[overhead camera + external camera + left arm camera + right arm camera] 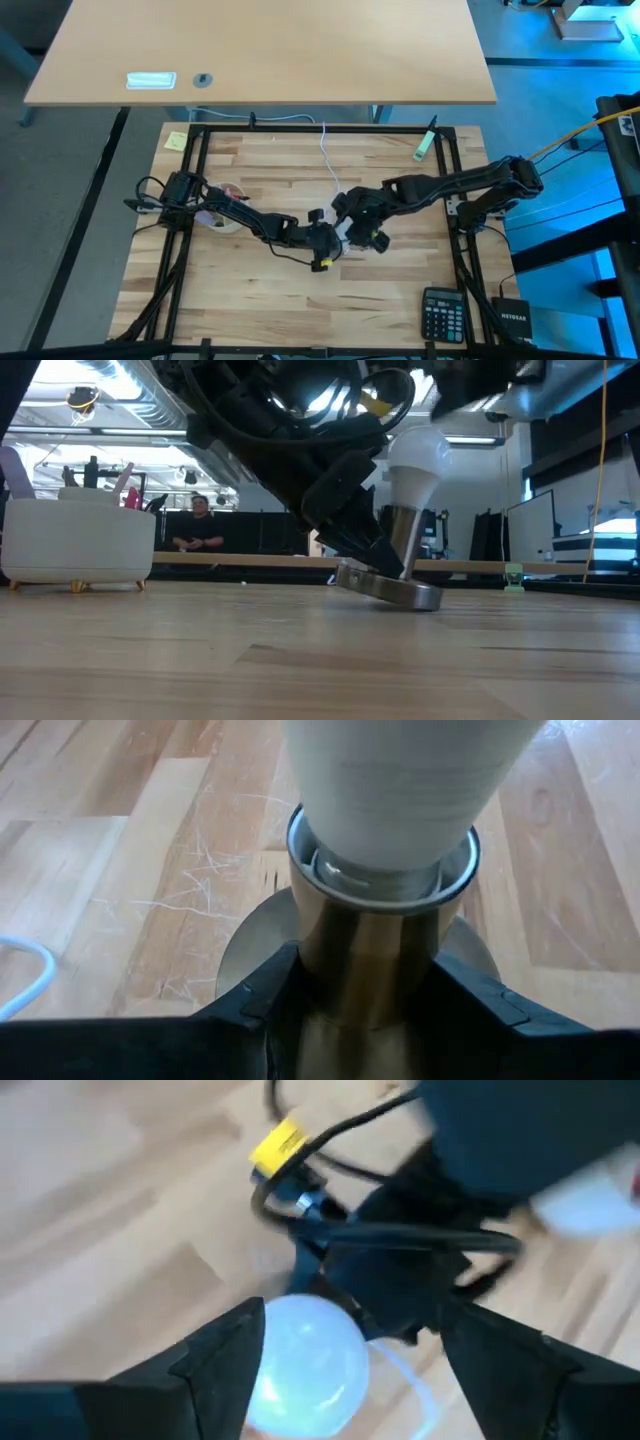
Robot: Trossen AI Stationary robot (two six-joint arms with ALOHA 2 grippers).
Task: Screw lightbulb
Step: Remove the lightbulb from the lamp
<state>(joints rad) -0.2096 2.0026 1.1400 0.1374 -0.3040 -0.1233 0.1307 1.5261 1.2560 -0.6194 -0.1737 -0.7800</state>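
The white frosted lightbulb [420, 458] stands with its grey base in the upright metal tube [404, 540] of the silvery socket, whose disc foot [392, 588] is tilted. The bulb also shows in the left wrist view [400, 790] and in the right wrist view [305, 1365]. My left gripper [322, 240] is shut on the socket tube, at the table's middle. My right gripper [352, 228] is open above the bulb. Its fingers [225, 1365] stand on either side of the bulb's dome, one close to it and the other clearly apart. My left gripper pinches the socket's metal tube [370, 970] between its two fingers, below the rim where the bulb sits. The fingers come slanting down from the table's left and lie across the tube. The socket is tilted. I cannot tell whether its disc foot touches the table.
The socket's thin white cord [330, 160] runs toward the far edge. A white round container stands by the left arm's base. A black calculator [443, 313] lies near right, and a green marker [424, 145] lies far right. A person [200, 525] sits beyond the table.
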